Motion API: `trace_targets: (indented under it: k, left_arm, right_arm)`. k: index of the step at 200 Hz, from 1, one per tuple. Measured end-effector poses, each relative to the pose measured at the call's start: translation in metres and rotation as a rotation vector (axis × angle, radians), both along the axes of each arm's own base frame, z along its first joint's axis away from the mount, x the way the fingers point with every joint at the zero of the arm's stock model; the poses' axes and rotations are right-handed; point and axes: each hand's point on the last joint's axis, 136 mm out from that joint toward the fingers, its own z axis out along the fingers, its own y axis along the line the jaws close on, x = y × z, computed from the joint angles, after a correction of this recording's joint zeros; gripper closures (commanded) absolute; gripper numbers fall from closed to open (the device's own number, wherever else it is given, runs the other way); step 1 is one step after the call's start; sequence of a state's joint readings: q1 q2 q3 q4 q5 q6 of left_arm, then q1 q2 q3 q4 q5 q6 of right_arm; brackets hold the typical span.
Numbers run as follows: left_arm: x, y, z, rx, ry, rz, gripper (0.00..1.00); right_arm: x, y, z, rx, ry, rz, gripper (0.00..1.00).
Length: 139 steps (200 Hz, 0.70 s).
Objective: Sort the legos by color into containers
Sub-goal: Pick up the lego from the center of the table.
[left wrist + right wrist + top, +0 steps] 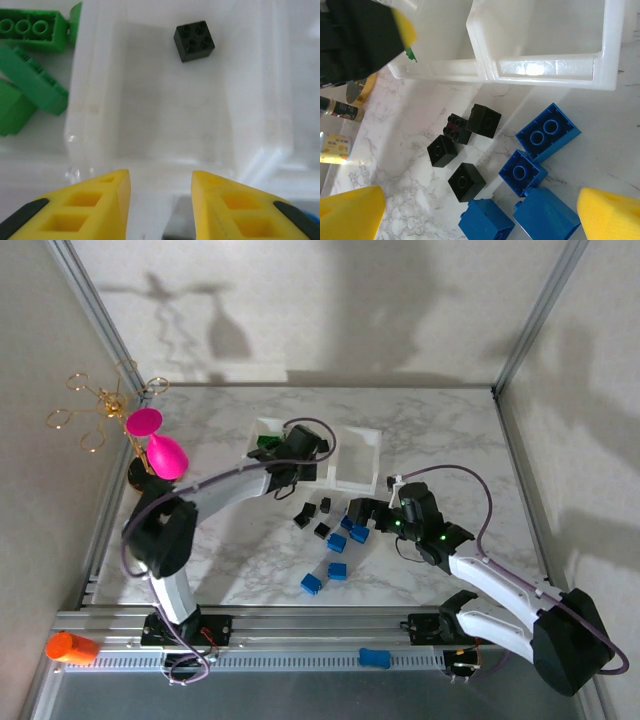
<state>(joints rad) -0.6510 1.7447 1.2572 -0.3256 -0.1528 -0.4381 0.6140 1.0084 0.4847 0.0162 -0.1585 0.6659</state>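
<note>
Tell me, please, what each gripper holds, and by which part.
Nothing is held. The left gripper stands parted and empty near a loose black brick; the right gripper hangs open above the blue bricks.

Middle compartment [165, 115]: we note one black brick [194, 41] at the far side, floor bare nearer. Desk [385, 145] before tray [545, 67]: black bricks [484, 120], blue bricks [547, 131], closely clustered.
</note>
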Motion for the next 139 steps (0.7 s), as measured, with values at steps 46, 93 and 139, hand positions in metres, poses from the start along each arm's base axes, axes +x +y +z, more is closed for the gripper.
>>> trace_targets:
  k: [46,93,139]
  left_arm:
    - [-0.052,0.009,0.011,-0.048,-0.008,-0.065,0.52]
    - [-0.091,0.011,-0.029,-0.008,0.08,-0.152,0.43]
    - [-0.098,0.006,-0.045,0.02,0.099,-0.212,0.38]
  right_arm:
    - [-0.021,0.022,-0.006,-0.019,0.006,0.099,0.01]
    - [-0.043,0.036,-0.017,-0.022,0.035,0.166,0.01]
    - [-0.049,0.034,-0.026,-0.017,0.06,0.155,0.01]
